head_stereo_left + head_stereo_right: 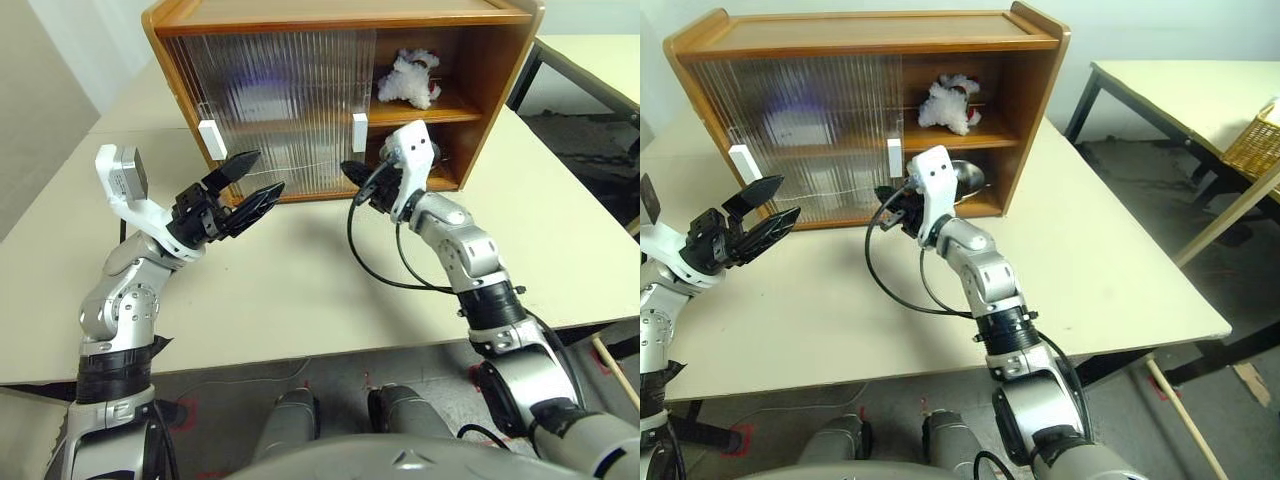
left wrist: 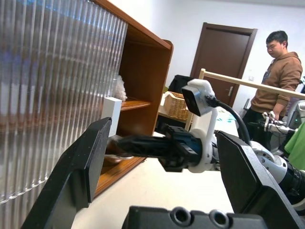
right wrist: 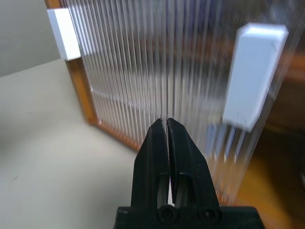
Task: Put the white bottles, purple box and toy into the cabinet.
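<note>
Ribbed sliding doors (image 1: 270, 100) of the cabinet (image 1: 1025, 110) blur everything behind them: pale shapes and a bluish patch show through, not identifiable as bottles or box. A shiny rounded object (image 1: 968, 177) on the lower shelf is mostly hidden behind the right gripper (image 1: 352, 172) and its white wrist housing, and the toy (image 1: 410, 78) on the upper shelf is too small to make out its bands or knob. In the left wrist view the toy is cut to a sliver past the door edge, and in the right wrist view the near handle (image 3: 252, 76) is blurred.
</note>
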### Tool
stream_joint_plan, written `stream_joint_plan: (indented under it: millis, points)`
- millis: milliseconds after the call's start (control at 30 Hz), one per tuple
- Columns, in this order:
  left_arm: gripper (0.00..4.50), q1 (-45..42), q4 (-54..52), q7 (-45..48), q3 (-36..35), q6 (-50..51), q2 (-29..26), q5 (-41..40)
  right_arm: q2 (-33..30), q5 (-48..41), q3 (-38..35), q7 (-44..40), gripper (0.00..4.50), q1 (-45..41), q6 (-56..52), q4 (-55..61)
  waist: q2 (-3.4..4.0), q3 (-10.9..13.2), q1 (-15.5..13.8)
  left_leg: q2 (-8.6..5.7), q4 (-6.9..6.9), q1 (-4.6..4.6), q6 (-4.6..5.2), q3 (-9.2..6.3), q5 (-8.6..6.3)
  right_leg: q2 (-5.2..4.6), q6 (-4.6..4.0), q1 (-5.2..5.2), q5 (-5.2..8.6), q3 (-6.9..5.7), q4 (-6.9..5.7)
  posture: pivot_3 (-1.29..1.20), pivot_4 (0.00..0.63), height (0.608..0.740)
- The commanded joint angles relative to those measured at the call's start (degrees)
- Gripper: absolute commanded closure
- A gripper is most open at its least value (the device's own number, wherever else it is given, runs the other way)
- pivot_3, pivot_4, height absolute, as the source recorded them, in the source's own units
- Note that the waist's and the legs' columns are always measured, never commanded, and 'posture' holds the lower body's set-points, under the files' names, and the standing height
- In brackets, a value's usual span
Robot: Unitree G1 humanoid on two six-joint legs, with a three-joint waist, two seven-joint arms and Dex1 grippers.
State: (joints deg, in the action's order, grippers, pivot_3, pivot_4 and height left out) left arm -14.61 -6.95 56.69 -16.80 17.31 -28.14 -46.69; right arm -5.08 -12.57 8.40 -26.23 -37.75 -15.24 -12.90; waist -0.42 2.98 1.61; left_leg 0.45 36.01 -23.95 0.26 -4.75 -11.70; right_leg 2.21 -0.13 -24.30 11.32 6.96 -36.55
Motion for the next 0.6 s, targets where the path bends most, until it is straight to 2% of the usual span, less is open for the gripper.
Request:
stream_joint_plan:
  millis: [33, 267, 600]
  points:
    - [0.00, 0.3, -0.6, -0.2, 0.2, -0.3, -0.1, 0.6, 2.4, 3.8, 0.7, 3.3, 4.47, -2.5, 4.3, -3.7, 0.00, 0.0, 0.0, 0.00, 0.00, 0.00, -0.05, 0.00, -0.03, 0.00, -0.24, -0.01, -0.13, 0.00, 0.00, -0.01, 0.059, 0.740]
    - [0.00, 0.6, -0.7, -0.3, 0.0, -0.4, -0.1, 0.6, 5.7, 15.9, 2.3, 17.9, 4.47, -6.0, 9.5, -8.2, 0.00, 0.0, 0.1, 0.03, -0.09, -0.03, -0.26, -0.05, -0.16, 0.00, -0.41, -0.13, -0.11, -0.02, 0.00, -0.01, 0.062, 0.740]
    - [0.00, 0.9, -1.0, -0.4, 0.2, -0.5, 0.1, 0.5, 6.7, 21.6, 0.4, 28.7, 4.47, -3.6, 2.8, -2.6, 0.00, 0.0, -0.2, 0.04, -0.09, -0.05, -0.42, -0.05, -0.25, 0.00, -0.37, -0.10, -0.02, -0.04, 0.02, -0.02, 0.069, 0.740]
